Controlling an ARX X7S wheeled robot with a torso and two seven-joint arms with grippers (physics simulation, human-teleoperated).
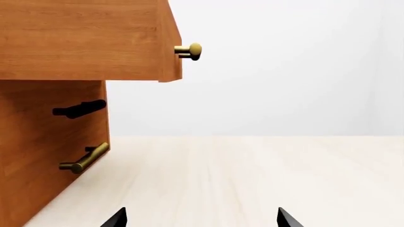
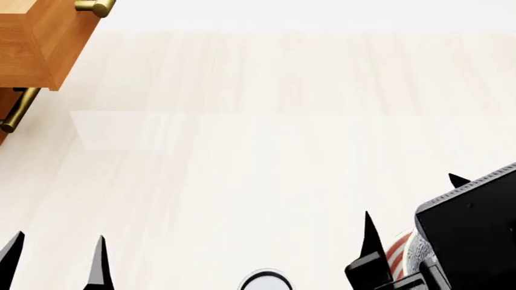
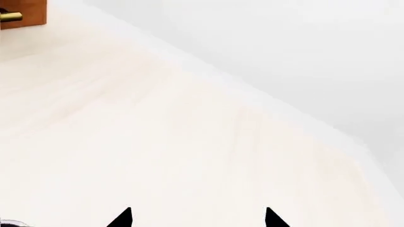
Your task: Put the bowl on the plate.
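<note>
Low at the right of the head view, a sliver of red-and-white rings [image 2: 398, 255] peeks out from under my right arm; it looks like the plate's rim. A grey-and-white patterned patch [image 2: 414, 249] right beside it looks like the bowl; the arm hides most of both. My right gripper [image 2: 412, 202] is open above them, and in the right wrist view the right gripper [image 3: 197, 218] has only bare tabletop between its fingers. My left gripper [image 2: 57, 260] is open at the near left; in its own view the left gripper [image 1: 202, 220] is empty.
A wooden cabinet [image 1: 44, 142] stands at the table's left with a brass-knobbed drawer [image 2: 36, 42] pulled out above a brass bar handle [image 2: 16, 110]. A small white round thing with a dark rim [image 2: 264, 281] shows at the near edge. Pale wall lies behind.
</note>
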